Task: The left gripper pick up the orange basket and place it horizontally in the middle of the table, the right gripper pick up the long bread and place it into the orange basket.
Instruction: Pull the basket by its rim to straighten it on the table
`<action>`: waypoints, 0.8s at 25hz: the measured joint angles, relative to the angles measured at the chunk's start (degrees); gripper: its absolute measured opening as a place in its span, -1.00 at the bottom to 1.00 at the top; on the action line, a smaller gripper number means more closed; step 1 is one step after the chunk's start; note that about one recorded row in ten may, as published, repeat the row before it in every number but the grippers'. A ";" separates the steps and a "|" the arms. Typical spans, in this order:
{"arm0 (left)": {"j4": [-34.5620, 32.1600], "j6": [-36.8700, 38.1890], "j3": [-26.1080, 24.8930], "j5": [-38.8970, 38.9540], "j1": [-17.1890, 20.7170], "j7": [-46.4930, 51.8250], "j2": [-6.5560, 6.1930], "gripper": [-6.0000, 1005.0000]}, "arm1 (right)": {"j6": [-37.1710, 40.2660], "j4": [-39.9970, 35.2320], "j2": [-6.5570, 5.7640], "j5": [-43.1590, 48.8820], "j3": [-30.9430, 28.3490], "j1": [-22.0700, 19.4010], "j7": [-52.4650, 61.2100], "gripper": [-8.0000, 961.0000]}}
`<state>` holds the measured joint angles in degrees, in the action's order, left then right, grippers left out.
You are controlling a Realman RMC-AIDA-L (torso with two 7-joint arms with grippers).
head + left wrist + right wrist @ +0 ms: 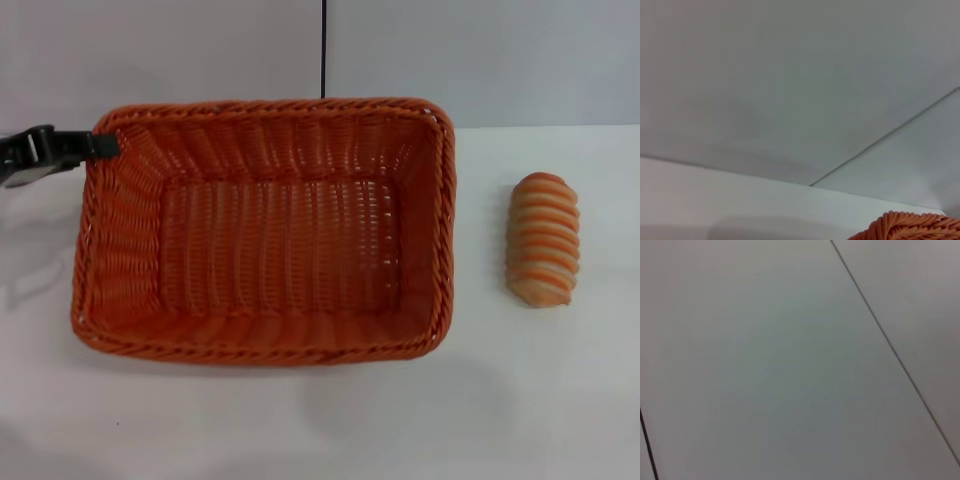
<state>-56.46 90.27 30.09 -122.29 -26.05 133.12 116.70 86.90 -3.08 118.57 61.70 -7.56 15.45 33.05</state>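
With my left gripper at the orange basket rim for placing, the long bread waits.

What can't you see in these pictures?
- Right gripper: in no view; the right wrist view shows only blank surface.
- Left gripper: mostly cut off by the head view's edge at the orange basket corner; grip unclear.
- Basket: only a rim corner in the left wrist view.

Soft, even, dim lighting; faint shadows, mild blur.
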 joint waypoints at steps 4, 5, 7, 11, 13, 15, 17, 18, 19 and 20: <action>-2.54 1.73 0.48 0.08 2.05 2.19 0.84 -0.47 | -0.61 -0.23 -0.01 0.00 0.00 0.82 0.00 0.10; -2.54 1.73 0.48 0.08 2.05 2.19 0.84 -0.47 | -0.65 -0.24 -0.01 0.00 0.04 0.94 0.00 0.10; -2.75 2.90 0.49 0.12 3.16 2.91 1.04 -0.46 | -0.66 -0.31 -0.01 0.06 0.34 1.12 0.00 0.10; -2.10 3.13 0.73 0.13 4.32 3.22 1.31 -0.44 | -0.70 -0.41 -0.01 0.10 0.66 1.18 0.00 0.10; -1.42 3.40 1.02 0.13 4.58 3.20 1.35 -0.43 | -0.94 -0.44 -0.01 0.11 0.70 1.19 0.00 0.10; -1.01 3.92 1.35 0.14 4.77 3.00 1.30 -0.41 | -1.38 -0.50 -0.01 0.13 0.71 1.28 0.00 0.10; -0.91 4.95 1.44 0.36 4.74 2.42 1.27 -0.40 | -1.94 -0.79 -0.01 0.17 1.06 1.46 0.00 0.10; -0.91 4.95 1.44 0.36 4.74 2.42 1.27 -0.40 | -1.94 -0.79 -0.01 0.17 1.06 1.46 0.00 0.10; -0.80 5.67 1.44 0.51 4.60 2.09 1.20 -0.39 | -2.04 -0.87 0.00 0.18 1.38 1.52 0.00 0.10; -0.80 5.67 1.44 0.51 4.60 2.09 1.20 -0.39 | -2.08 -0.92 -0.01 0.20 1.68 1.58 0.01 0.10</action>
<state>-57.26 95.94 31.53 -121.77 -21.45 135.22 117.90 84.82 -4.01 118.56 61.89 -5.88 17.03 33.06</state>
